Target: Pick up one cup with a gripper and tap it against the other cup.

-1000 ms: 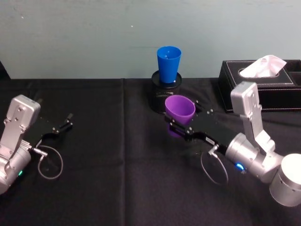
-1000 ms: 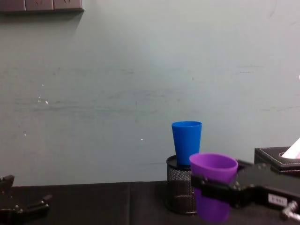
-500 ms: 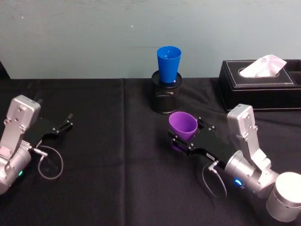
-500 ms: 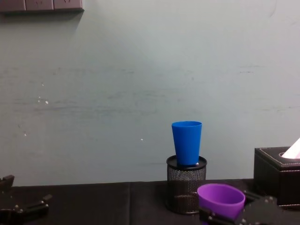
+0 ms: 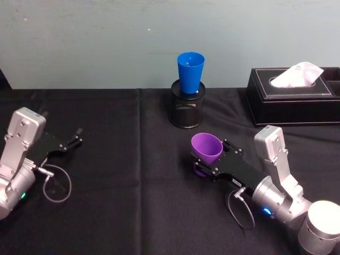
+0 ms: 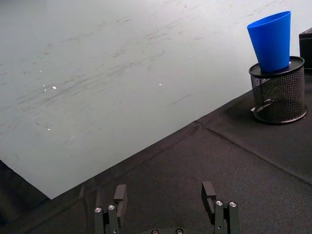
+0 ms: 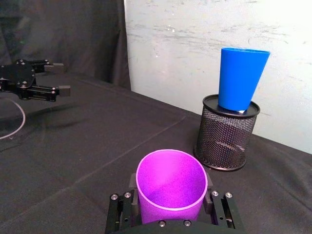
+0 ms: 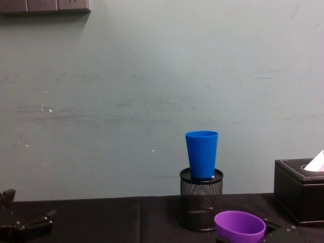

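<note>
A: How does the cup look?

B: Purple plastic tumbler [image 5: 206,149], smooth, tapered, wide round rim, inside looks bare. Same build as the bright blue plastic tumbler [image 5: 190,71].

A: Where is it?

B: Low over the black-clothed table [image 5: 127,180], right of centre, nearer the robot than the blue tumbler and well apart from it. Can't tell if its base touches the cloth. The right hand [image 5: 208,160], black flat fingers on a silver arm with a blue ring light, pinches it: one finger on each side of the lower wall, clear in the right wrist view [image 7: 171,210].

A: Orientation?

B: Mouth up, long axis near vertical, tipped a little so the rim leans toward the arm, to the robot's right. Chest view catches just the rim and upper wall [image 8: 239,227] at the bottom edge.

A: Blue one?

B: Upright, mouth up, narrow base standing on the flat top of the black mesh pen holder [image 5: 187,108] at the back of the table by the wall. Black tissue box [image 5: 293,95] sits to its right.

A: Left arm?

B: Parked at the table's left edge. Left hand [image 5: 73,141] spread, fingers [image 6: 120,195] apart with nothing between.
</note>
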Action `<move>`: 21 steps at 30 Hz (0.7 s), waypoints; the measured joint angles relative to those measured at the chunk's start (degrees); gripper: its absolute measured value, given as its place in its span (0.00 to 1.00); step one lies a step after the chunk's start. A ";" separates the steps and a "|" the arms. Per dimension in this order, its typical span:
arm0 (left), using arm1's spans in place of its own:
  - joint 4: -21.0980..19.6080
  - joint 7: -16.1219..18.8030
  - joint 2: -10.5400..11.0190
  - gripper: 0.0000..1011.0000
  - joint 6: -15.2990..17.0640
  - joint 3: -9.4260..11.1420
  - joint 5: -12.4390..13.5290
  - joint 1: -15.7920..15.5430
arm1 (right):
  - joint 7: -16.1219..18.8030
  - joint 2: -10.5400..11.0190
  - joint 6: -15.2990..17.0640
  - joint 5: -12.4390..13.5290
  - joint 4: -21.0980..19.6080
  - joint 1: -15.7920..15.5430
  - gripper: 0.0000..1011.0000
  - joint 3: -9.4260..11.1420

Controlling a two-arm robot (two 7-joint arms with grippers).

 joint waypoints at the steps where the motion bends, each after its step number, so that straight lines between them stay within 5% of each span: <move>1: 0.00 0.00 0.00 0.99 0.00 0.00 0.00 0.00 | 0.09 -0.17 -0.02 -0.02 0.28 0.02 0.72 0.04; 21: 0.00 0.00 0.00 0.99 0.00 0.00 0.00 0.00 | 0.66 -0.93 -0.43 -0.06 1.85 0.21 0.72 0.42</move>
